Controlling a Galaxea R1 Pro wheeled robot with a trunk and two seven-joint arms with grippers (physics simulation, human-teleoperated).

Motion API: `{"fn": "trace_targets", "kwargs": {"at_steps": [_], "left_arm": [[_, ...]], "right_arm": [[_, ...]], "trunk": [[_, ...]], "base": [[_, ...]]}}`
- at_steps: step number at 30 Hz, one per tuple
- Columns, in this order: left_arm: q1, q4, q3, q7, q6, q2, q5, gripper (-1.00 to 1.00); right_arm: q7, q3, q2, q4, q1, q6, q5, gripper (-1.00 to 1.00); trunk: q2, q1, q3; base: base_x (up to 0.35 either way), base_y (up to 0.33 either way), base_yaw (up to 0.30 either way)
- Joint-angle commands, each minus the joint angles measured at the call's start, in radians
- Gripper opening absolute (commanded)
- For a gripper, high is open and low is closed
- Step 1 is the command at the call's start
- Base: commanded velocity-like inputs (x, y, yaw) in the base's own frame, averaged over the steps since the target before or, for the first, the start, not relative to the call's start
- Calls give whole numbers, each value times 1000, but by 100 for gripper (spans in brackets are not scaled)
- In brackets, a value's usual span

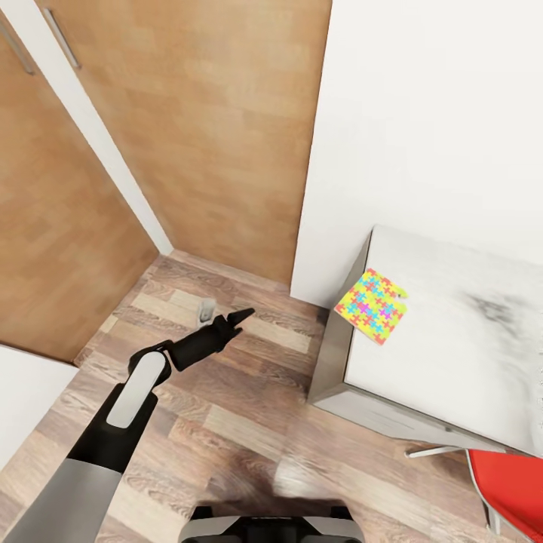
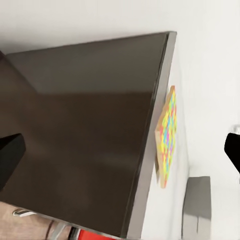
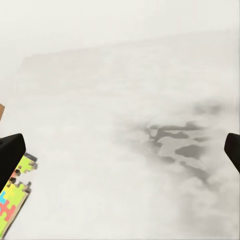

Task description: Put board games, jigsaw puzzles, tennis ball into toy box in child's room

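Note:
One jigsaw puzzle [image 1: 372, 305], a thin square of yellow, pink, green and blue pieces, lies at the middle of the light grey table's left edge, jutting out over it. My left gripper [image 1: 235, 320] hangs over the wood floor to the left of the table, apart from it. In the left wrist view the left gripper [image 2: 120, 155] is open and faces the table's dark side panel [image 2: 85, 135], with the puzzle [image 2: 167, 135] seen edge-on. My right gripper [image 3: 120, 155] is open above the table top [image 3: 125, 100], with the puzzle's corner [image 3: 12, 200] beside one finger [image 3: 9, 156].
Wooden wardrobe doors [image 1: 188, 113] and a white wall [image 1: 430, 113] close the back. A red chair [image 1: 513, 490] stands at the table's near right. A small grey object [image 1: 206, 309] sits on the floor by my left gripper. A light grey boxy shape [image 2: 197, 210] stands farther along the table.

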State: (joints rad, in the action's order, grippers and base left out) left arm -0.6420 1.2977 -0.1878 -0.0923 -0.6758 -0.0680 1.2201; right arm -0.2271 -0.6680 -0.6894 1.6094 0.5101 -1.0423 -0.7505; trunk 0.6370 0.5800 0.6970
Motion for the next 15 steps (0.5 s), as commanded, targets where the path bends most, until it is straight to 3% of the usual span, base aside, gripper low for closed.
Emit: {"fn": "trace_targets", "kwargs": {"at_steps": [1, 15], "left_arm": [[0, -1, -1, -3, 6, -1, -3, 100], [0, -6, -5, -3, 32, 3, -10, 100]], "right_arm": [[-13, 0, 1, 1, 1, -5, 10, 100], [-22, 3, 9, 3, -1, -5, 10, 100]], "trunk": [[1, 0, 1], [1, 0, 1]], "base": [[0, 0, -77], [0, 0, -28]]}}
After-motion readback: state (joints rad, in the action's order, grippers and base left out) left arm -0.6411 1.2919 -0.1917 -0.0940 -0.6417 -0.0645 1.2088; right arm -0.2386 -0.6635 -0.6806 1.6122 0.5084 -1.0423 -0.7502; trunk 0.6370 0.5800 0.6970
